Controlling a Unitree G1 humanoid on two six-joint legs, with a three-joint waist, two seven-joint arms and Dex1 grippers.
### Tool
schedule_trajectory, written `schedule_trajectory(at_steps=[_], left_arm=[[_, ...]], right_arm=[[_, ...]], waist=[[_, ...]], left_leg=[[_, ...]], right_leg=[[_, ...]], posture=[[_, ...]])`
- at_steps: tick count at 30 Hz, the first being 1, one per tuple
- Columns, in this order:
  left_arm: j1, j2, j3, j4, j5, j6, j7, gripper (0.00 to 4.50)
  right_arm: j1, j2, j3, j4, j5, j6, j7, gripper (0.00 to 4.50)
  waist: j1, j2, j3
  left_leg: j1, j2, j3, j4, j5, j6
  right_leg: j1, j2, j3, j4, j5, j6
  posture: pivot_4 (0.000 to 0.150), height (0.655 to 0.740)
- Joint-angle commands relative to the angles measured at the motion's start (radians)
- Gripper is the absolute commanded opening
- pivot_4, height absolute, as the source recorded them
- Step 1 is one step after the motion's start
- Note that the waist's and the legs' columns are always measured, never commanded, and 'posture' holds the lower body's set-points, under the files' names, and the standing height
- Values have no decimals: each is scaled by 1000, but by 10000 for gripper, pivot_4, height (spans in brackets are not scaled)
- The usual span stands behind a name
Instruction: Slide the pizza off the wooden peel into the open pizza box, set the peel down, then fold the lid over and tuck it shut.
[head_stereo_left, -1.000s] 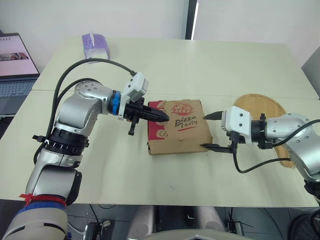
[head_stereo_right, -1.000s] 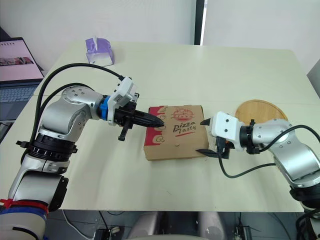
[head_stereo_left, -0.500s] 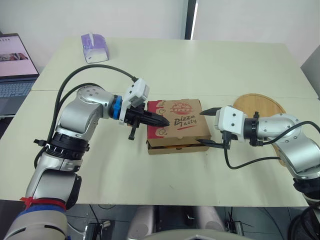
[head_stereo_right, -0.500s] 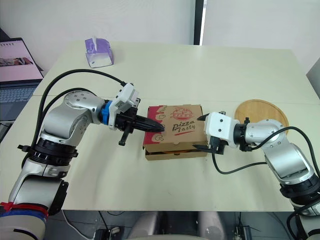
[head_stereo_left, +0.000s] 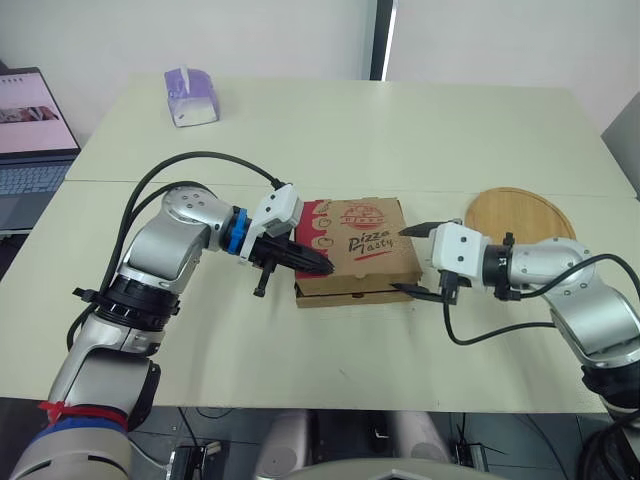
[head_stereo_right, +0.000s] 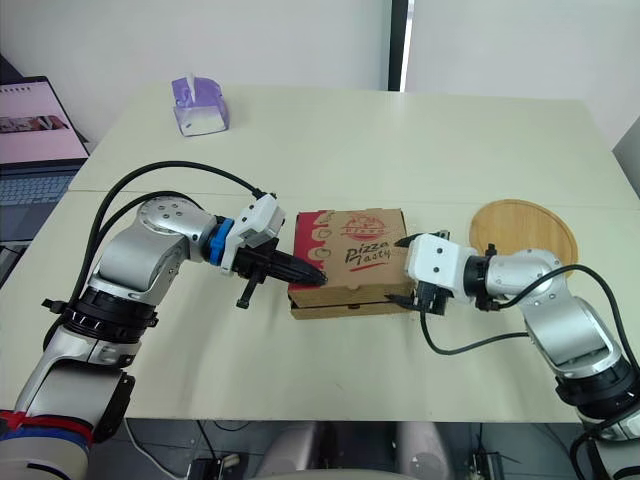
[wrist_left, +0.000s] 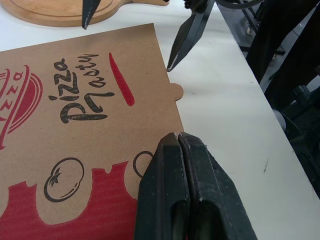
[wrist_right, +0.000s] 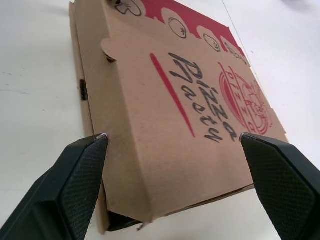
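Left hand (head_stereo_left: 322, 266), pressed together, rests on the pizza box (head_stereo_left: 360, 243); right hand (head_stereo_left: 401, 259), spread, spans its side.

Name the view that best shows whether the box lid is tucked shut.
Right wrist view: it looks at the lid at a slant, showing a dark gap beneath its edge. The eye views show that gap as a thin line along the front; the left wrist view shows the lid's printed top.

pizza box (head_stereo_left: 355, 245) lid down, wooden peel (head_stereo_left: 515, 212) flat
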Motion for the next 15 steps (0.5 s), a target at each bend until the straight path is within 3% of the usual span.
schedule_trajectory(at_steps=[1, 5, 8, 11, 14, 15], left_arm=[[-2, 6, 9, -10, 5, -13, -5, 64], [0, 4, 11, -8, 9, -16, -4, 64], [1, 3, 13, -7, 11, -17, -3, 64], [1, 1, 14, -7, 11, -17, -1, 0], [0, 1, 15, -7, 11, -16, 0, 0], [0, 2, 16, -8, 11, -15, 1, 0]], right_arm=[[-8, -21, -146, -48, 120, 76, 19, 45000], [-21, -74, -249, 29, 200, 150, 48, 45000], [-13, -116, -222, 120, 123, 78, 47, 45000], [-3, -113, -168, 177, 72, 19, 49, 39272], [15, -90, -103, 200, 43, -26, 66, 29349], [21, -71, -77, 192, 48, -23, 71, 28830]], waist=[[0, 0, 0], [1, 0, 0], [1, 0, 0], [0, 0, 0], [0, 0, 0], [0, 0, 0]], left_leg=[[0, 0, 0, 1, 0, 0], [0, 0, -1, 4, 0, 0], [1, 0, -1, 5, -1, 1], [1, 0, -1, 5, -1, 1], [0, 0, -1, 5, -1, 1], [1, 0, -1, 5, -1, 1]], right_leg=[[0, 0, 0, 0, 0, 0], [1, 0, 0, 2, 0, 0], [2, 0, 0, 2, 0, 0], [2, 0, 0, 2, 0, 0], [2, 0, 0, 3, 0, 0], [2, 0, 0, 3, 0, 0]], posture=[[1500, 7251], [1500, 7251], [1500, 7251], [1500, 7251], [1500, 7251], [1500, 7251]])
